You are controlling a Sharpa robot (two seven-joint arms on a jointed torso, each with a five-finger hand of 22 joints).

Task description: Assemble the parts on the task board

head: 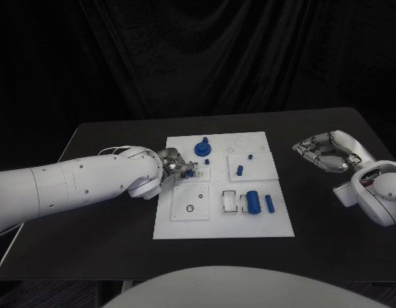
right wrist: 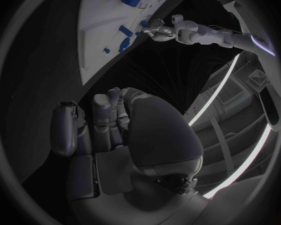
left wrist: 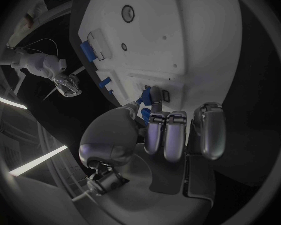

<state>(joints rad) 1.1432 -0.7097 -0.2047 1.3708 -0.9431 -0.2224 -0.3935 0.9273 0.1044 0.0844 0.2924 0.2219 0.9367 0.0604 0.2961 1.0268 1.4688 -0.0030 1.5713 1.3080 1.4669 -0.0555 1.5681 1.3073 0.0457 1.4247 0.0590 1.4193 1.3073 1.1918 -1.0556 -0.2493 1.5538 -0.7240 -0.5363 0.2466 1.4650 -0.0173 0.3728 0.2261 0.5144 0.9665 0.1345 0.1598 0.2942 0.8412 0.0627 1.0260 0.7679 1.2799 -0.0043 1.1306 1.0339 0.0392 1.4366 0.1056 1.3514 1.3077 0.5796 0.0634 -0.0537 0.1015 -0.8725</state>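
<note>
No text, label, brand, number or sign can be read in any of the views. The board [head: 222, 226] carries only outlined recesses and small round marks, none of them lettering. A faint dark mark sits on the far white arm [right wrist: 258, 37] in the right wrist view, too small and blurred to make out.
</note>
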